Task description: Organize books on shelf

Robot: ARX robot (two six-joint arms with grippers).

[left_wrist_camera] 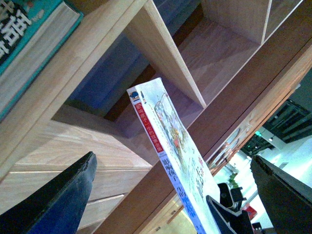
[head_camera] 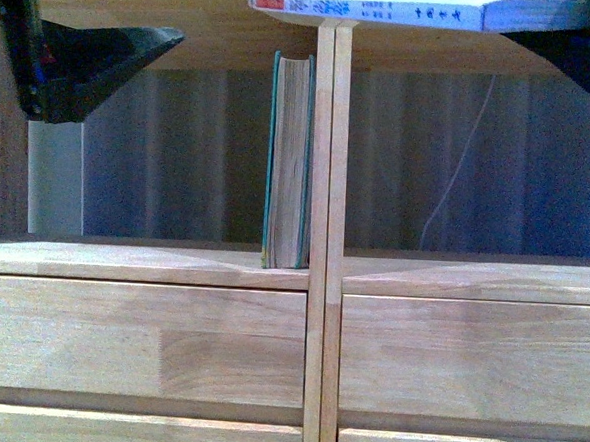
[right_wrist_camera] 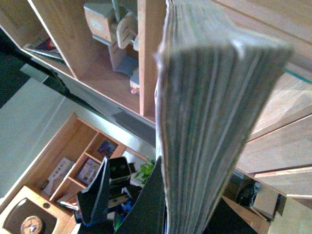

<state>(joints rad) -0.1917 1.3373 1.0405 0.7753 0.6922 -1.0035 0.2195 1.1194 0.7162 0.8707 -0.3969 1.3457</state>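
At top left of the front view, my left gripper (head_camera: 120, 50) hangs empty, fingers apart. Against the shelf (head_camera: 316, 282) divider the teal book (head_camera: 289, 161) stands upright, page edges facing me. Up right, my right gripper (head_camera: 574, 53) clamps the paperback (head_camera: 388, 10), held flat, long axis left-right, free end pointing left. Only the left wrist view shows its illustrated cover.
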